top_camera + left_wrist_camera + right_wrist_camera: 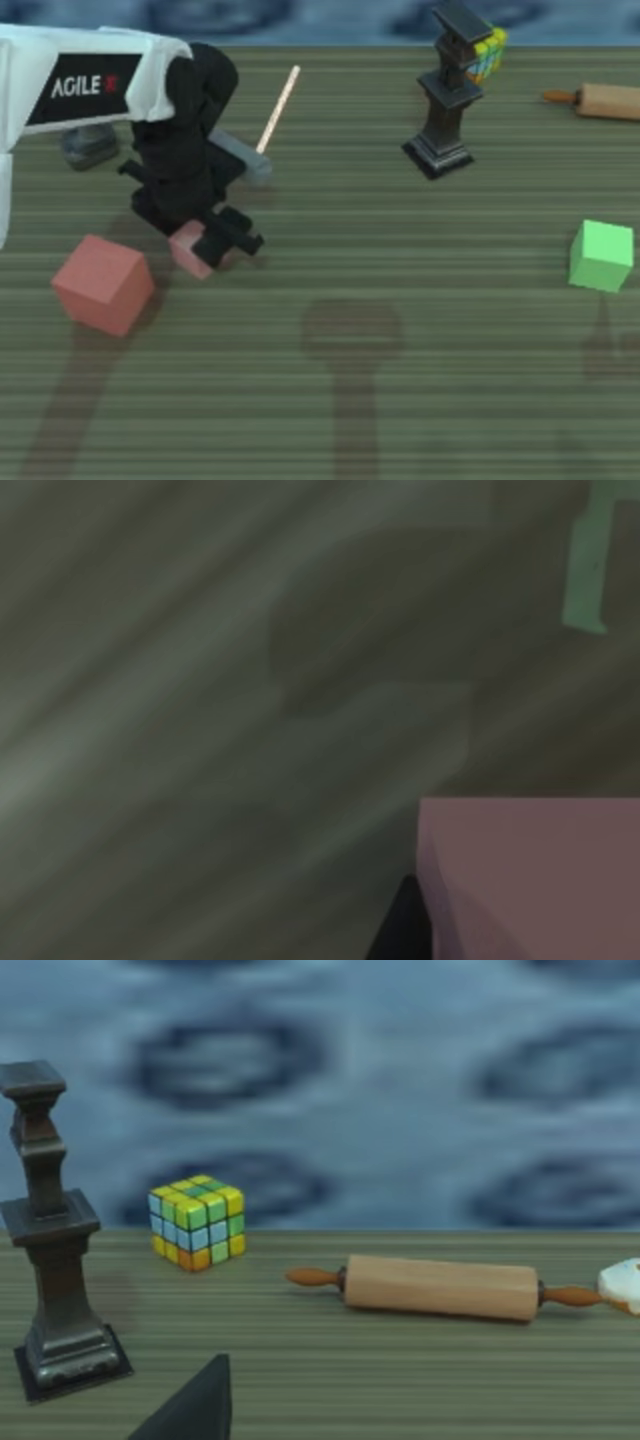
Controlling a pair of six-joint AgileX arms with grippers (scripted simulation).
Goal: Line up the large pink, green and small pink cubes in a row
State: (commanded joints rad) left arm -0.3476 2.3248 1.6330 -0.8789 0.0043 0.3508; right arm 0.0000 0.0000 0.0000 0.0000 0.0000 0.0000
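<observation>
The small pink cube [186, 247] sits left of the table's middle with my left gripper [203, 243] shut on it from above. In the left wrist view the small pink cube [530, 880] fills the corner, with one dark finger [402, 925] pressed against its side. The large pink cube [103, 283] stands just to its left, a small gap apart. The green cube [601, 255] is far off at the right edge, showing as a green sliver [590, 570] in the left wrist view. My right arm is out of the top view; one fingertip [205, 1400] shows over bare table, set wide.
A dark pedestal stand [443, 110] and a multicoloured cube [486, 52] are at the back right, a rolling pin [605, 100] beyond them. A thin pale stick [279, 105] lies behind my left arm. A grey object [88, 148] sits at the back left.
</observation>
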